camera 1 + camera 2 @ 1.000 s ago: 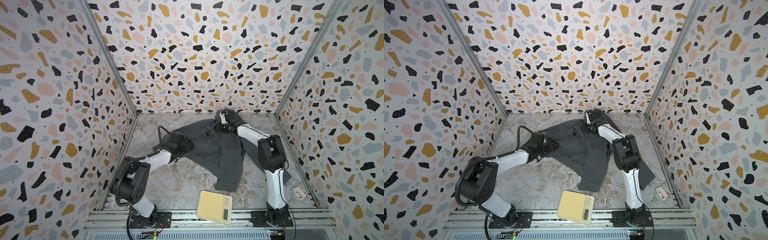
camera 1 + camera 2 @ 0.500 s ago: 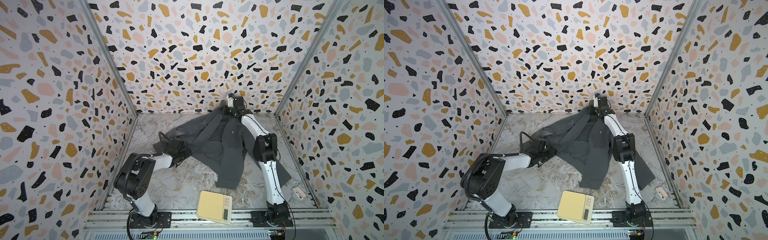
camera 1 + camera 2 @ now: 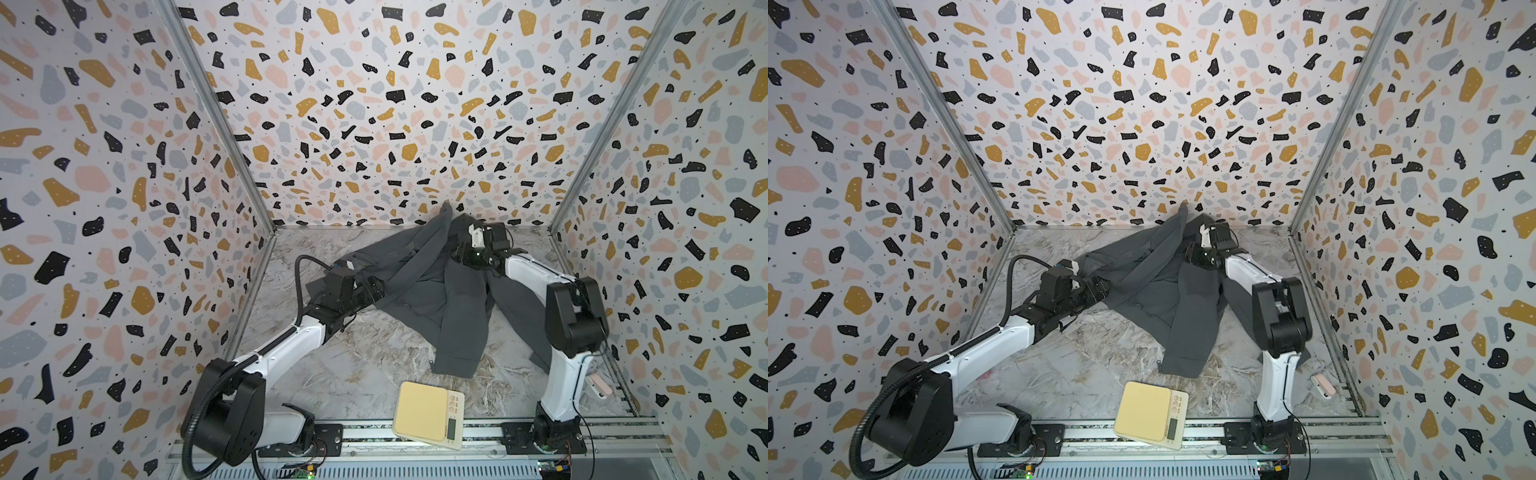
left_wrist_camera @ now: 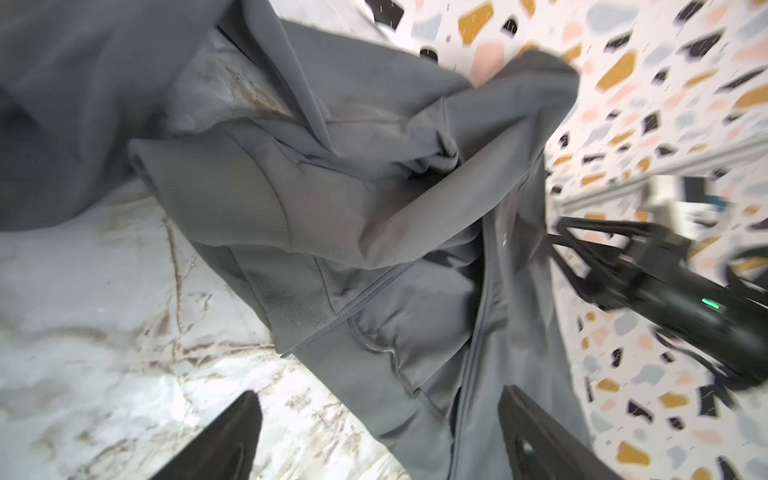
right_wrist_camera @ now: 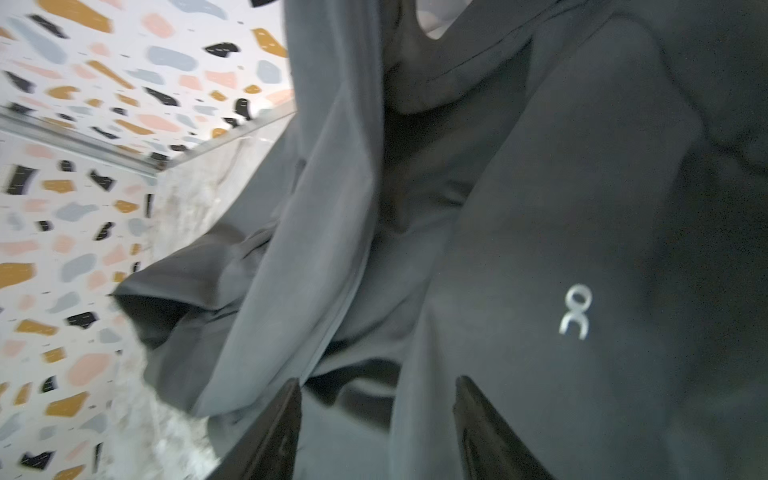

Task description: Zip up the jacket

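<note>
The dark charcoal-grey fabric jacket (image 3: 453, 299) (image 3: 1167, 291) lies crumpled on the marble-patterned surface (image 3: 374, 374) between the two tools, its front unzipped. In the left wrist view the two halves of the grey front zip (image 4: 478, 332) run apart from each other, and a ribbed hem band (image 4: 232, 195) is folded over just ahead of that tool. One body panel stretches away from both tools toward the near edge of the surface, and a sleeve trails out behind the right arm. A fold of the cloth stands up beyond the right tool, against the back wall. The left tool (image 3: 376, 291) (image 3: 1100, 289) sits low at the jacket's edge with its jaws wide apart (image 4: 376, 399); cloth and bare surface show in the gap, and nothing is pinched. The right tool (image 3: 459, 255) (image 3: 1190, 255) is at the jacket's far, upper part, jaws also spread, though less wide (image 5: 378, 382); loose fabric lies between the fingers without being clamped, and the small white chest logo (image 5: 575, 311) is just ahead of it to one side. Well behind both tools, at the near edge, a cream square kitchen scale (image 3: 430, 419) rests partly on the metal base rail. A small pink-and-white object (image 3: 598, 384) lies beside the right arm's base. Terrazzo-patterned walls (image 3: 374, 104) enclose the surface on three sides.
</note>
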`<state>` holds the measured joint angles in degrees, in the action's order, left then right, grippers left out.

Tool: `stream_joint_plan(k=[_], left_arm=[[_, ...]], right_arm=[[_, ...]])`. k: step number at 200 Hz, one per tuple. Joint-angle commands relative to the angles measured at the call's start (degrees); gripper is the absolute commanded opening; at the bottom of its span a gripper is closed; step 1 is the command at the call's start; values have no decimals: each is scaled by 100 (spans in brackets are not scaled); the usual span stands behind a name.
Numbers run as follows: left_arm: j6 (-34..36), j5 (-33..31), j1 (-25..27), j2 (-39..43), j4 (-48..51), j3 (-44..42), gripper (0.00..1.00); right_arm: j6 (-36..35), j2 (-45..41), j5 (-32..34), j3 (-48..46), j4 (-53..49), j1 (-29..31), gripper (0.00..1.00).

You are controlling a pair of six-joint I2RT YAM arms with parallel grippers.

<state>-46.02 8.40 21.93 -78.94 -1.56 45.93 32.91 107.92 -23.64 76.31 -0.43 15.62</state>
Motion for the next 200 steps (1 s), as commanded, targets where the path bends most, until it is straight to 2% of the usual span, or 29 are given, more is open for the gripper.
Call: stream_joint_plan(k=[1, 28, 55, 86, 121, 137, 200], left_arm=[[298, 383, 30, -587, 216, 284, 92], [107, 553, 26, -766, -347, 324, 91], [469, 455, 15, -801, 33, 736, 91], [780, 327, -58, -772, 404, 853, 90], [770, 364, -296, -643, 398, 581, 90], [788, 341, -339, -587, 327, 477, 90], [731, 353, -340, -645, 200, 461, 88]], right_arm=[[491, -608, -666, -759, 1803, 365, 61], [633, -338, -1138, -1084, 2436, 706, 60], [1140, 124, -1389, -1324, 3326, 950, 58], [1368, 626, -1226, -1271, 3580, 1405, 56], [1690, 946, -929, -1430, 3866, 1803, 54], [1858, 1089, -670, -1443, 3851, 1904, 53], [2491, 1892, -660, -1036, 4442, 2099, 52]])
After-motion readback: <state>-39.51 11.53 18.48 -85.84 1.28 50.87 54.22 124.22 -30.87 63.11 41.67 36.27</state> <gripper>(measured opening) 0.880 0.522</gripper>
